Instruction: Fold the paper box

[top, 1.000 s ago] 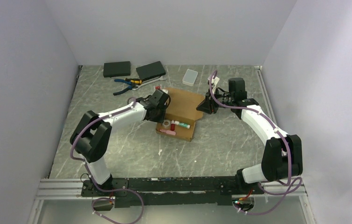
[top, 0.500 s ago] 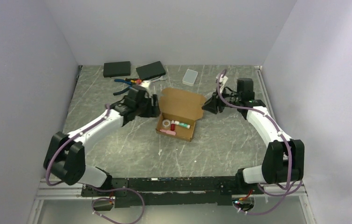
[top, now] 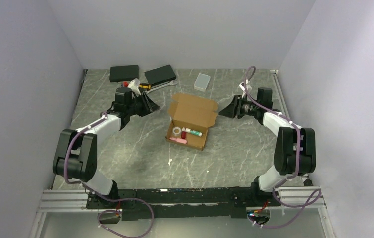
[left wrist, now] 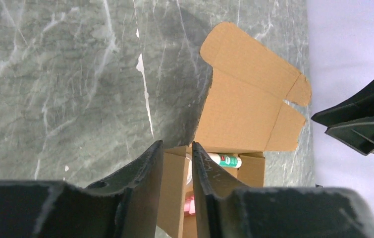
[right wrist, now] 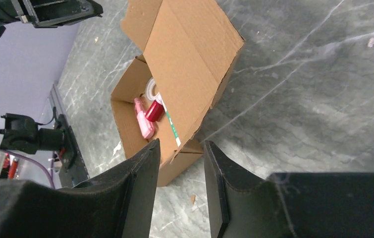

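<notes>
The paper box (top: 188, 130) is a brown cardboard mailer in the middle of the table, with its lid (top: 194, 105) standing open toward the back. Inside lie a tape roll, a green marker and a pink item. My left gripper (top: 152, 106) hovers left of the box, apart from it, with its jaws a narrow gap apart and empty. In the left wrist view the box (left wrist: 246, 106) shows beyond the gripper (left wrist: 176, 145). My right gripper (top: 223, 110) is right of the lid, open and empty. The right wrist view shows the box (right wrist: 185, 64) ahead of the gripper (right wrist: 181, 144).
Two flat black boxes (top: 124, 73) (top: 160, 74), a translucent white case (top: 202, 82) and blue-handled pliers (top: 134, 88) lie at the back. A small scrap (top: 169, 161) lies in front of the box. Walls close in the left, right and back.
Both arms have drawn back from the box, the left arm to the left and the right arm to the right. The box has stayed in place with its lid up.
</notes>
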Motion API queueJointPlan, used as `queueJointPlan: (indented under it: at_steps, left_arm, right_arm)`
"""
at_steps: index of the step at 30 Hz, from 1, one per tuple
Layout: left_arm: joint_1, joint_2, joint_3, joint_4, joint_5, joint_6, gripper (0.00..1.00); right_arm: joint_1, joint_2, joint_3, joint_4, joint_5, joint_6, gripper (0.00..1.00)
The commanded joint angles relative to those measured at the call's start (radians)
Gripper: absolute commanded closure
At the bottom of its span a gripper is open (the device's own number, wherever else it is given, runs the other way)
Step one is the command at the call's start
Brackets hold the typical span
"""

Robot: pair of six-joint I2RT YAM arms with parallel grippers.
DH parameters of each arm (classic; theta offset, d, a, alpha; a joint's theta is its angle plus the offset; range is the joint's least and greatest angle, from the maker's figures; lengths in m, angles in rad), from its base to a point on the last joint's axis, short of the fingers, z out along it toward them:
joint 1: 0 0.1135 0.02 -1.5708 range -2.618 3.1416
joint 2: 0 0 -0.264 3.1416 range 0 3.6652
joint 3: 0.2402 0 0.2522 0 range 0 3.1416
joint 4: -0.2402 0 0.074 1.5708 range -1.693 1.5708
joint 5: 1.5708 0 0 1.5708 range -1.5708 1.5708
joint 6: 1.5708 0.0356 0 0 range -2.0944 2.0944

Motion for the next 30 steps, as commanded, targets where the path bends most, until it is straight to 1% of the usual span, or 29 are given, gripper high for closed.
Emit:
queueJointPlan:
  at_steps: [1, 3, 4, 7, 11, 15, 22, 30]
  left_arm:
    - [0.015, 0.052, 0.022, 0.101, 0.064, -0.033, 0.70]
    - [0.017, 0.100, 0.052, 0.085, 0.078, -0.014, 0.73]
    - [0.017, 0.127, 0.070, 0.082, 0.095, -0.009, 0.73]
    - [0.016, 0.208, 0.119, 0.080, 0.151, 0.000, 0.76]
    - [0.014, 0.276, 0.123, 0.150, 0.239, -0.025, 0.77]
    - [0.009, 0.305, 0.113, 0.202, 0.302, -0.035, 0.77]
    - [-0.002, 0.326, 0.114, 0.227, 0.350, -0.037, 0.76]
    - [-0.006, 0.332, 0.105, 0.263, 0.383, -0.056, 0.75]
  right_arm:
    - [0.039, 0.033, 0.048, 0.057, 0.012, 0.051, 0.59]
    - [0.052, 0.050, 0.071, 0.032, 0.040, 0.031, 0.60]
    - [0.079, 0.055, 0.079, 0.021, 0.059, 0.024, 0.61]
    - [0.102, 0.061, 0.091, 0.005, 0.133, 0.012, 0.63]
    - [0.113, 0.068, 0.100, -0.040, 0.198, -0.003, 0.68]
    - [0.125, 0.071, 0.107, -0.056, 0.224, -0.013, 0.70]
    - [0.124, 0.054, 0.104, -0.069, 0.204, -0.026, 0.69]
    - [0.123, -0.008, 0.085, -0.110, 0.253, -0.062, 0.64]
